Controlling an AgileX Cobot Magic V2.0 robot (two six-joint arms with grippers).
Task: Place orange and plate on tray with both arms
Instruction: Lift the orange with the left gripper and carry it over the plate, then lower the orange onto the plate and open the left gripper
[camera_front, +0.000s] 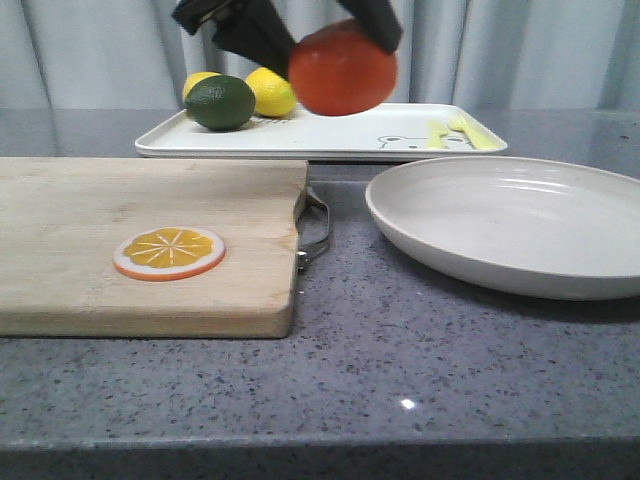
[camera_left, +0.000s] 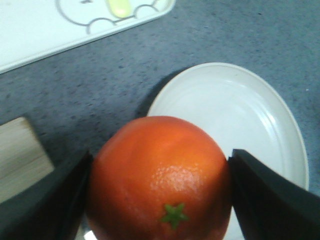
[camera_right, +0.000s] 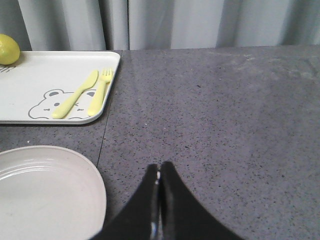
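My left gripper (camera_front: 342, 30) is shut on the orange (camera_front: 343, 68) and holds it in the air over the near edge of the white tray (camera_front: 330, 135). The left wrist view shows the orange (camera_left: 160, 177) clamped between both fingers (camera_left: 265, 195), green stem dot up, with the plate (camera_left: 240, 115) and a tray corner (camera_left: 60, 30) below. The off-white plate (camera_front: 510, 225) lies on the counter at the right, in front of the tray. My right gripper (camera_right: 160, 170) is shut with nothing in it, over bare counter beside the plate (camera_right: 45, 190). The front view does not show the right gripper.
On the tray's far left sit a dark green lime (camera_front: 220, 102) and two yellow lemons (camera_front: 270, 90). A wooden cutting board (camera_front: 150, 250) with a flat orange slice (camera_front: 168, 252) fills the left of the counter, its metal handle (camera_front: 318, 230) toward the plate. Curtains hang behind.
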